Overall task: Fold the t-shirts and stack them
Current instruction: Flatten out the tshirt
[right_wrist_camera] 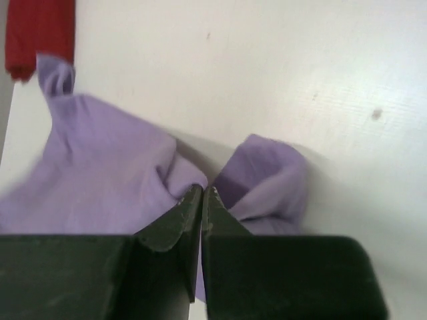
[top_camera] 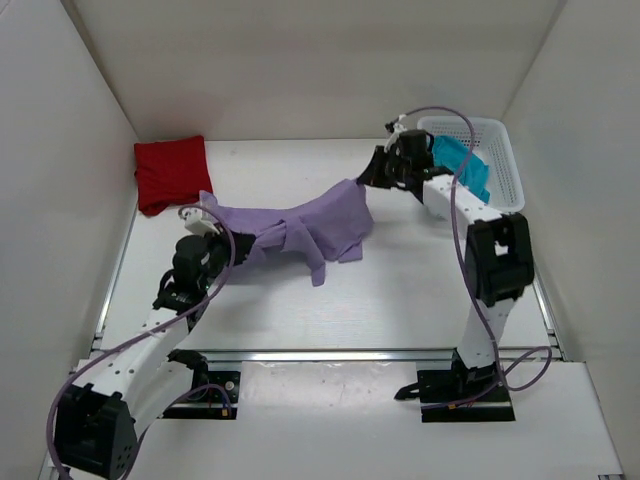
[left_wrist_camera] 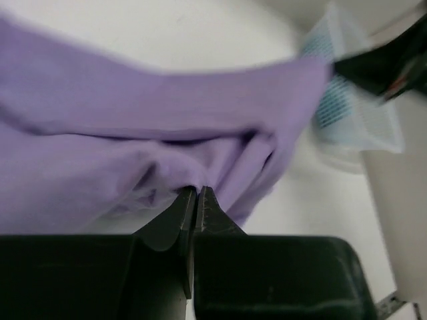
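Note:
The lavender t-shirt (top_camera: 300, 225) hangs stretched between both arms over the table's middle, its folds drooping down. My left gripper (top_camera: 212, 228) is shut on its left end; in the left wrist view the fingertips (left_wrist_camera: 195, 193) pinch purple cloth (left_wrist_camera: 133, 133). At the shirt's right end my right gripper (top_camera: 365, 182) is also shut on the cloth, the tips (right_wrist_camera: 201, 192) closed on a fold of the lavender t-shirt (right_wrist_camera: 100, 173). A folded deep red t-shirt (top_camera: 170, 172) lies at the back left, also seen in the right wrist view (right_wrist_camera: 37, 30). The teal t-shirt (top_camera: 465, 165) lies in the basket.
A white mesh basket (top_camera: 500, 150) stands at the back right, just behind my right arm; it shows blurred in the left wrist view (left_wrist_camera: 347, 100). White walls close the table on the left, back and right. A metal rail runs along the near edge.

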You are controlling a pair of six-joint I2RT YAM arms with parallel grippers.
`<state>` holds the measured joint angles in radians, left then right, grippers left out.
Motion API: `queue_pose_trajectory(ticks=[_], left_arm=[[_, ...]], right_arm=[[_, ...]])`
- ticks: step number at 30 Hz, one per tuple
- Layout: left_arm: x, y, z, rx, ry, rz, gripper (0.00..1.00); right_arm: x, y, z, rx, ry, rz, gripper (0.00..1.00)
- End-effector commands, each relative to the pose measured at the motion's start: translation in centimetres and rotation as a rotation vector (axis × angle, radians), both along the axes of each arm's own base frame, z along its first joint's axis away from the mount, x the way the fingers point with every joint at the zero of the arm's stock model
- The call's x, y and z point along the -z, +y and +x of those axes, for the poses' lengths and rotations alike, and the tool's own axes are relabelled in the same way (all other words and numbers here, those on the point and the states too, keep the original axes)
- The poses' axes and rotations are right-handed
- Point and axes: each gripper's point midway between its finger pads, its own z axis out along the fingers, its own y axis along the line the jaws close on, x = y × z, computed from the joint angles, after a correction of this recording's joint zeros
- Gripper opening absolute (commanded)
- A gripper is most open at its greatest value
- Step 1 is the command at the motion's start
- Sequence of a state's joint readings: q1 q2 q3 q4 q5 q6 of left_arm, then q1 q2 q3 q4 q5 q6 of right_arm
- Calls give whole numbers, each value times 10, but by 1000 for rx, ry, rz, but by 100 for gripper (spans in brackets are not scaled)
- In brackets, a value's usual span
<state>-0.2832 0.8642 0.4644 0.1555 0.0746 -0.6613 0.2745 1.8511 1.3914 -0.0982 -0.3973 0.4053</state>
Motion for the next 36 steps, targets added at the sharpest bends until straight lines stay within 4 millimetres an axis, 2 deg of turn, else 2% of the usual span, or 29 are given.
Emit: queue_pose_trajectory(ticks=[1, 2, 3, 4, 6, 8, 9, 11, 12, 13, 14, 15, 16, 17, 18, 19, 20, 21, 22, 24, 26, 28, 30, 31, 32, 36], left_arm=[[78, 20, -16, -64, 195, 75, 11], [82, 19, -15, -62, 206, 88, 11], [89, 18, -13, -51, 234, 101, 15], [90, 18, -9, -46, 245, 108, 20], [86, 19, -1, -49, 237, 111, 26], [69, 24, 13, -65, 198, 92, 31], [66, 27, 16, -73, 194, 94, 32], [62, 29, 16, -77, 202, 106, 36], [64, 32, 15, -90, 205, 107, 39], [65, 31, 10, -85, 198, 104, 40], [67, 32, 2, -90, 190, 104, 42], [72, 33, -6, -95, 196, 113, 44], [75, 37, -10, -107, 199, 122, 44], [87, 43, -20, -114, 219, 139, 43], [93, 48, -28, -120, 231, 137, 43], [109, 52, -38, -122, 276, 142, 41], [107, 53, -41, -117, 263, 121, 40], [117, 56, -48, -125, 283, 115, 38], [119, 51, -52, -108, 284, 95, 38], [136, 39, -64, -69, 313, 96, 37], [146, 37, -68, -80, 338, 115, 38], [142, 27, -65, -48, 316, 125, 40], [149, 26, -66, -57, 334, 158, 41], [146, 23, -63, -52, 324, 173, 43], [148, 27, -61, -69, 327, 185, 44], [159, 26, -58, -73, 356, 216, 46]], right_arm=[[13, -26, 42, 61, 70, -95, 0], [-13, -21, 57, 57, 16, -88, 5], [-14, -17, 61, 48, 26, -117, 17], [-14, -14, 58, 39, 30, -149, 34], [-15, -9, 44, 25, 5, -176, 43], [-16, 4, 8, 5, -31, -122, 45], [-15, 4, -1, 9, -39, -106, 44], [-6, 11, -44, 1, -45, -52, 32], [1, 14, -56, -9, -32, -42, 29], [18, 18, -81, -38, 8, -26, 16], [31, 27, -104, -78, 34, 2, 8], [46, 33, -124, -110, 66, 11, 5], [49, 36, -135, -126, 73, 12, 5], [64, 36, -151, -134, 97, -6, 7], [72, 39, -169, -151, 110, -10, 12], [73, 44, -178, -161, 107, 3, 20], [84, 40, -190, -163, 122, -4, 25], [93, 38, -197, -157, 135, 3, 29], [95, 38, -201, -160, 147, 17, 31], [108, 40, -208, -179, 189, 47, 37], [115, 43, -204, -167, 186, 23, 38], [123, 46, -202, -163, 187, -25, 39], [131, 49, -198, -146, 195, -65, 39], [136, 47, -195, -130, 192, -105, 38], [134, 48, -190, -120, 175, -111, 39], [146, 48, -187, -109, 188, -176, 37]])
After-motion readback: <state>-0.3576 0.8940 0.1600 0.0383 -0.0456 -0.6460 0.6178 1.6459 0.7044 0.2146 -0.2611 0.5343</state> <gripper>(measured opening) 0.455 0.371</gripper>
